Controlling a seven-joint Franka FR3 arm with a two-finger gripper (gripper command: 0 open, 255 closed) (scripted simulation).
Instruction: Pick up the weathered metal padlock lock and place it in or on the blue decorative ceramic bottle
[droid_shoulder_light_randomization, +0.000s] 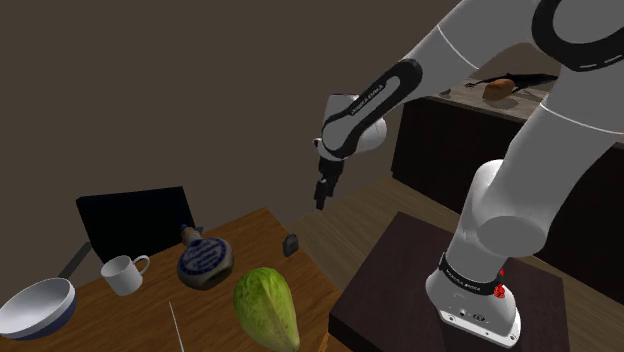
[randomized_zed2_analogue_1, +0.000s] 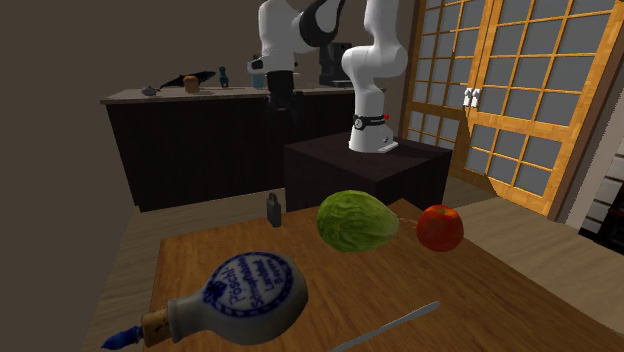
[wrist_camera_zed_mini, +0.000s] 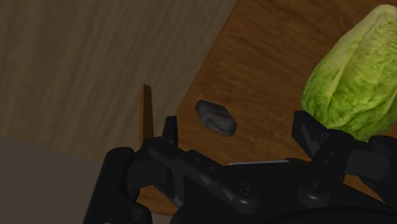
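— What do we make of the shoulder view?

— We see the hand (droid_shoulder_light_randomization: 322, 192) hanging in the air from the white arm (droid_shoulder_light_randomization: 380, 95), above and to that view's right of the padlock (droid_shoulder_light_randomization: 291, 244). The padlock, small and dark, stands on the wooden counter (droid_shoulder_light_randomization: 255, 225) near the edge that faces the stand (droid_shoulder_light_randomization: 400, 270). The blue-and-white bottle (droid_shoulder_light_randomization: 204, 262) sits to the padlock's left in this view. A white mug (droid_shoulder_light_randomization: 124, 273) and a bowl (droid_shoulder_light_randomization: 38, 305) lie further left, and a lettuce (droid_shoulder_light_randomization: 267, 308) lies nearer the camera.

— And the second exterior view?

— There the bottle (randomized_zed2_analogue_1: 245, 295) lies on its side nearest the camera, its corked neck towards that view's left. The lettuce (randomized_zed2_analogue_1: 357, 221) and a red fruit (randomized_zed2_analogue_1: 440, 228) lie mid-counter. The padlock (randomized_zed2_analogue_1: 273, 208) stands upright beyond them at the far edge of the counter (randomized_zed2_analogue_1: 480, 290), apart from everything else. The hand (randomized_zed2_analogue_1: 283, 106) hangs well above it, in front of a dark cabinet (randomized_zed2_analogue_1: 200, 150).

— Can we tell how the hand stands?

— In the wrist view, yes. The fingers (wrist_camera_zed_mini: 169, 130) of the hand (wrist_camera_zed_mini: 236, 127) are spread wide and grip nothing. The padlock (wrist_camera_zed_mini: 216, 118) shows between them, untouched, on the counter (wrist_camera_zed_mini: 267, 57) by its edge. The lettuce (wrist_camera_zed_mini: 356, 83) lies just past one finger.
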